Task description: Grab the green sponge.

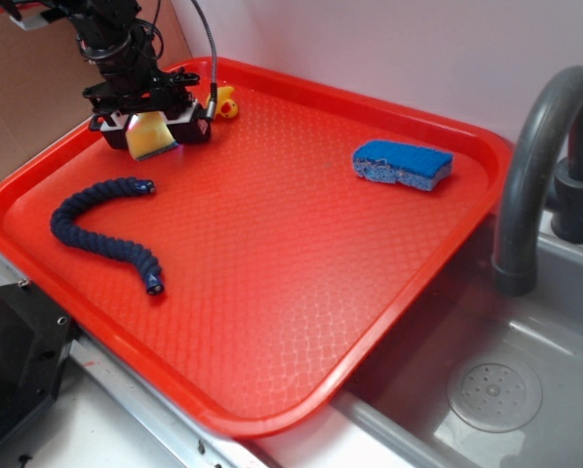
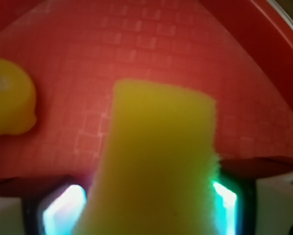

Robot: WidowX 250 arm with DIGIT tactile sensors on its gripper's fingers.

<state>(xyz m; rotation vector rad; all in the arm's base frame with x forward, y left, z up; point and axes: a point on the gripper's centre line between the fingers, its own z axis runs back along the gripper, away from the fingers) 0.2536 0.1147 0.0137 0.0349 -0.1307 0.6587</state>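
The green sponge (image 1: pixel 151 136) is a small yellow foam block at the far left corner of the red tray (image 1: pixel 282 273). My gripper (image 1: pixel 153 125) stands over it and is shut on it, with a black finger pressed against each side. In the wrist view the yellow sponge (image 2: pixel 158 161) fills the gap between the two lit fingertips (image 2: pixel 63 210), and its lower end points at the tray floor (image 2: pixel 151 44). Its dark scouring face shows as a strip along its lower edge in the outside view.
A tiny yellow rubber duck (image 1: pixel 223 102) (image 2: pixel 9 100) sits just beside the gripper by the tray's back rim. A blue sponge (image 1: pixel 402 164) lies at the far right, and a dark blue rope (image 1: pixel 106 219) at the near left. A grey faucet (image 1: pixel 535 166) and sink (image 1: pixel 486 390) are right of the tray.
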